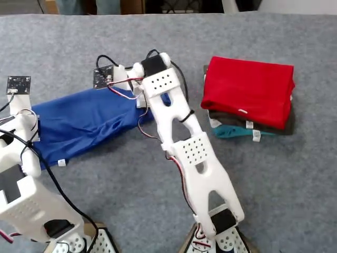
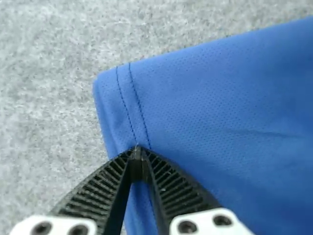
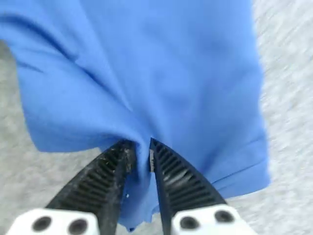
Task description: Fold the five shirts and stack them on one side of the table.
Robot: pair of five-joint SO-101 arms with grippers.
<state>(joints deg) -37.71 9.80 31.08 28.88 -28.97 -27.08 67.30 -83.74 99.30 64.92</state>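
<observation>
Blue shirt lies as a long, partly folded band across the left half of the table. Left gripper is clamped on its stitched corner, jaws together on the cloth. Right gripper pinches a bunched fold at the opposite end, jaws nearly together with cloth between.

For a clean fold I'd lift both ends level, hold the band taut and lay edge on edge; slack would wrinkle.

Fabric is thin, fine-meshed and slippery-looking, with a double-stitched hem. Table cover is grey felt, likely grippy. Stack sits on the right, square-folded red shirt on top.
</observation>
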